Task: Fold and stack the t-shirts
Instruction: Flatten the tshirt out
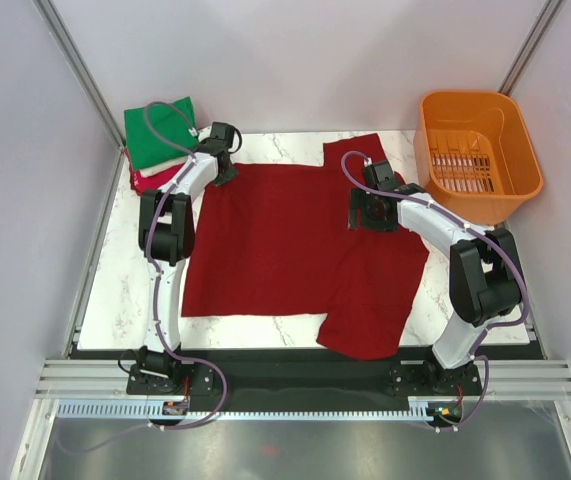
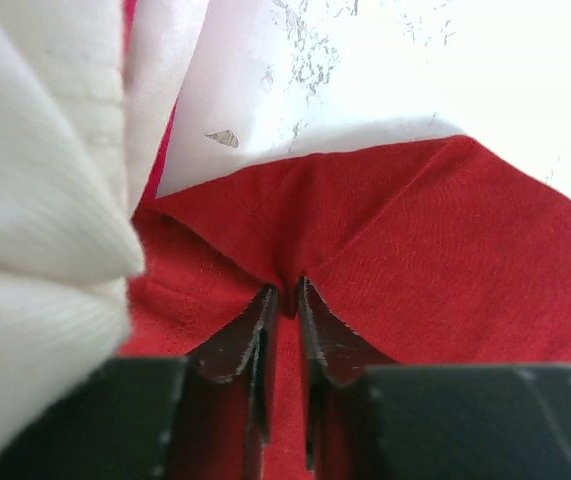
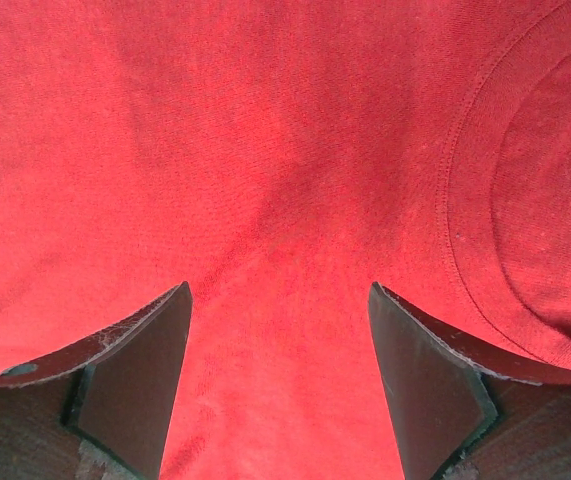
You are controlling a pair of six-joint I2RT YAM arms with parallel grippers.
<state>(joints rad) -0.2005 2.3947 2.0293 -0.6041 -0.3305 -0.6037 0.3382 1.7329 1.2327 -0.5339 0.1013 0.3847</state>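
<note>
At the far left corner of the marble table sits a stack of folded shirts, green on top, white and pink-red beneath. An orange basket stands at the far right, clear of the cloth. The stack lies just beside the left gripper, its white folds crowding the left of the wrist view. Spread flat across the middle is the dark red t-shirt, its near right part reaching past the table's near edge. The left fingers are almost pressed together at the shirt's far left corner and seem to nip a raised ridge of red cloth. The right gripper hovers just above the shirt beside its collar, jaws spread wide, with the cloth lying flat beneath them.
</note>
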